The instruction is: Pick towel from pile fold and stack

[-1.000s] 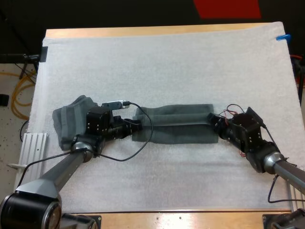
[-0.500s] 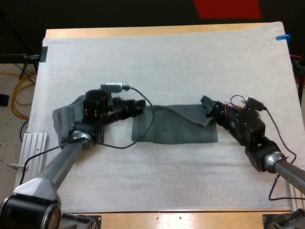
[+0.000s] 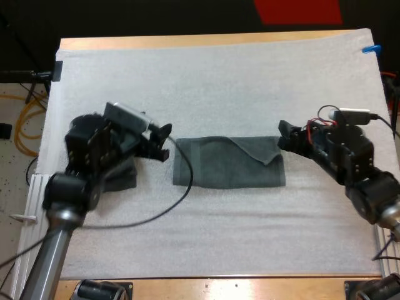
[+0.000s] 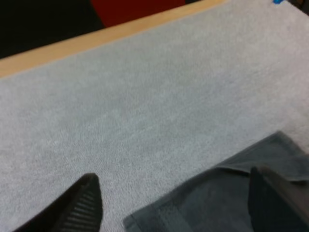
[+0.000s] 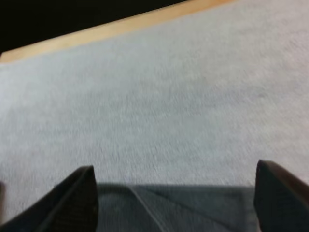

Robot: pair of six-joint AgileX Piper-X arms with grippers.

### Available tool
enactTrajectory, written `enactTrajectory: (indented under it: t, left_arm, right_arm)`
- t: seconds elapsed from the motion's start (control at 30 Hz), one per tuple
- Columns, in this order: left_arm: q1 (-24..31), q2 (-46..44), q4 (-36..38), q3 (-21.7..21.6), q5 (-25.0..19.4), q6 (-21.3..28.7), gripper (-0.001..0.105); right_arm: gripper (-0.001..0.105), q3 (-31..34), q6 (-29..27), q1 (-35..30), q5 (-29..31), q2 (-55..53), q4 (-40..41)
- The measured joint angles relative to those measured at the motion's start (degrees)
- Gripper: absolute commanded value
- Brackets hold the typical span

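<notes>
Your white mat (image 3: 219,81) covers nearly the whole wooden table (image 3: 187,41). Most of it lies bare, so you have plenty of room to work.

The folded towel (image 3: 219,170) lies flat in the middle of the mat as a long strip running left to right. It looks laid there so that each arm can reach one short end. One corner at its far right end is turned over, so I judge the fold unfinished or in need of smoothing.

The towel pile (image 3: 123,177) sits near the mat's left edge and is largely hidden under your left arm. You cannot tell how much cloth is in it.

Your left gripper (image 3: 165,144) hangs just beside the strip's left end, with its fingers spread wide and nothing between them. Your right gripper (image 3: 281,135) is at the right end, close by the turned corner, also spread wide and empty.

Nothing stands between either gripper and the strip. The left arm itself covers the pile, and a metal rail (image 3: 39,187) lies off the mat's left edge, clear of the work.
</notes>
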Motion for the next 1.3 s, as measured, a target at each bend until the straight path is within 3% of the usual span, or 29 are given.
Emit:
enactTrajectory:
  t: [0.23,0.33,0.47,0.53,0.93,1.3]
  left_arm:
    - [0.0,-10.8,13.3,-0.1,-0.1,0.4,0.063]
    - [0.0,-12.1,19.5,-0.1,-0.2,0.6,0.063]
    - [0.0,-12.2,24.1,0.0,-0.4,0.6,0.063]
    - [0.0,-12.2,24.9,0.0,-0.5,0.6,0.063]
    - [-0.2,-12.2,25.3,0.0,-0.5,0.6,0.063]
    - [-0.2,-12.2,25.3,0.0,-0.5,0.3,0.063]
  right_arm:
    - [0.064,-6.6,-1.8,-0.1,-2.8,-3.8,23.2]
    - [0.046,-7.0,-2.5,-0.1,-6.3,-3.8,29.8]
    - [0.008,-7.0,-3.2,-0.1,-7.1,-1.6,31.9]
    - [0.0,-7.0,-3.4,-0.1,-7.2,0.6,30.8]
    - [0.0,-12.1,-3.7,-0.1,-10.7,26.6,26.5]
    - [0.0,-20.6,-3.8,-0.1,-13.0,39.4,26.0]
